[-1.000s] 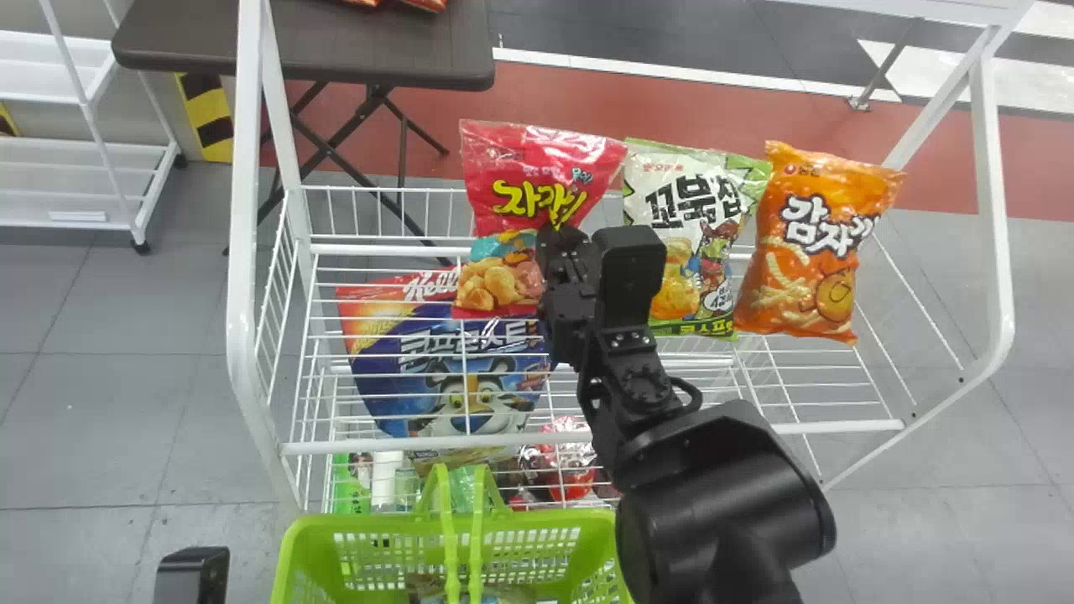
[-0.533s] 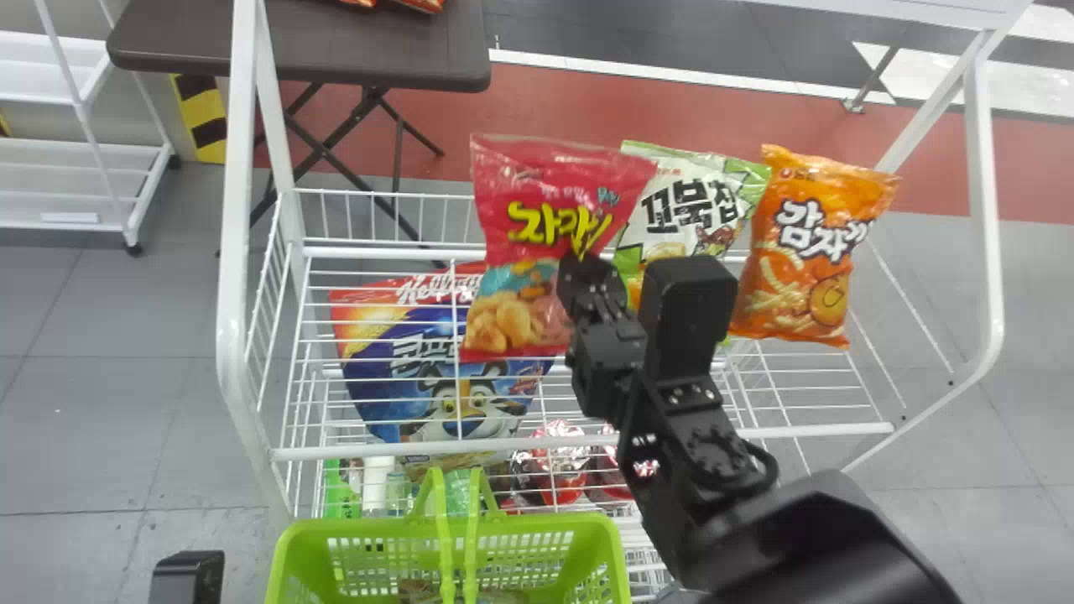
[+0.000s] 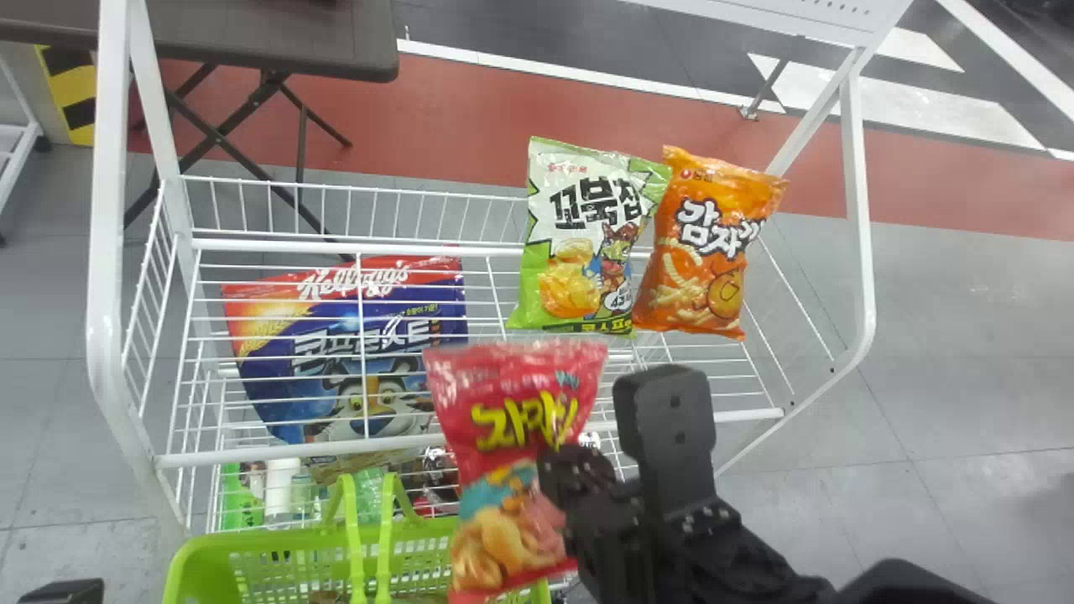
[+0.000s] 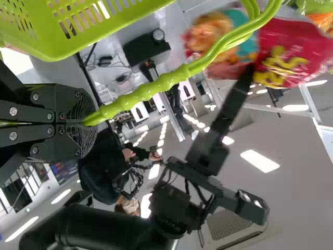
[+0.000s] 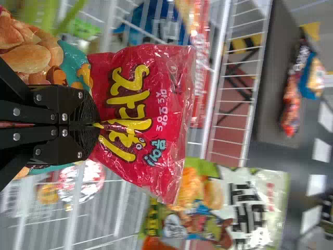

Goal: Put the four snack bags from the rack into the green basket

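One red snack bag [image 3: 516, 419], puffed and glossy with a crimped top edge, was pinched at its middle by the right gripper [image 3: 562, 466], fingers drawn together on the film; in the head view it overlapped the rack's front rail and the basket's right side. The green basket [image 3: 197, 549], slotted plastic, had two slim handles [image 3: 369, 541], gripped between the left gripper's [image 3: 63, 591] closed fingers. Two more snack bags leaned side by side in the white wire rack [image 3: 470, 439]: one white and green [image 3: 587, 243], one orange [image 3: 705, 243], both plump, with a strip of room between the orange one and the right upright. One larger blue cereal bag [image 3: 352, 361] showed through the wires at left. Beyond stood one dark flat-topped table [image 3: 277, 38] on crossed legs.
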`<state>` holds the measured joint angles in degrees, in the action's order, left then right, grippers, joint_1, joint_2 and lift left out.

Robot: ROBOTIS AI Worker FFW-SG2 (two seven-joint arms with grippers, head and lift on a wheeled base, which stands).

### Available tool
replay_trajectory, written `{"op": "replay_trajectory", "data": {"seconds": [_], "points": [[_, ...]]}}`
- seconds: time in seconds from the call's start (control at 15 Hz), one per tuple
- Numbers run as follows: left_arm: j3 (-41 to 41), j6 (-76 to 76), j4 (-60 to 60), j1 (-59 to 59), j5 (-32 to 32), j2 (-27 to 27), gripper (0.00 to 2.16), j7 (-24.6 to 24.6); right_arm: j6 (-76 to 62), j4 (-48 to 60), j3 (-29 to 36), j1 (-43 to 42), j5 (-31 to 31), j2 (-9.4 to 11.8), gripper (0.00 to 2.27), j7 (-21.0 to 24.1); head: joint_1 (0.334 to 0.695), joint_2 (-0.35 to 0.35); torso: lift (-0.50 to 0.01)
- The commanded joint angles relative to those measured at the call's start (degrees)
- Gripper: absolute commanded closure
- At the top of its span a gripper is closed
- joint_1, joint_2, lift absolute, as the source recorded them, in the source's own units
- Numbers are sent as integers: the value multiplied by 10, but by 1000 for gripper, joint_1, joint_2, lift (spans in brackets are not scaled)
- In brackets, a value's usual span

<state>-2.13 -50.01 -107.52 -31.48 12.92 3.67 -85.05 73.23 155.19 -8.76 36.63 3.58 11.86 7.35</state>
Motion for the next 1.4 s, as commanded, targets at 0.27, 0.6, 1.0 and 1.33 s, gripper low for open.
{"op": "replay_trajectory", "data": {"seconds": [0.27,0.6,1.0,1.33], "points": [[-6,24,-5,-16,-1,-4,2138,3,90,-9,-20,51,67,33,2132,-13,695,-350,-6],[-13,24,-9,-20,-4,-4,2138,4,9,-66,-57,48,106,32,2132,-18,695,-350,-6],[-6,35,-8,-22,-4,-5,2138,5,37,-67,-71,78,83,64,2135,-27,695,-350,-6],[-11,40,-5,-19,-5,-9,2138,7,14,-69,-68,84,79,65,579,-29,695,-350,-6]]}}
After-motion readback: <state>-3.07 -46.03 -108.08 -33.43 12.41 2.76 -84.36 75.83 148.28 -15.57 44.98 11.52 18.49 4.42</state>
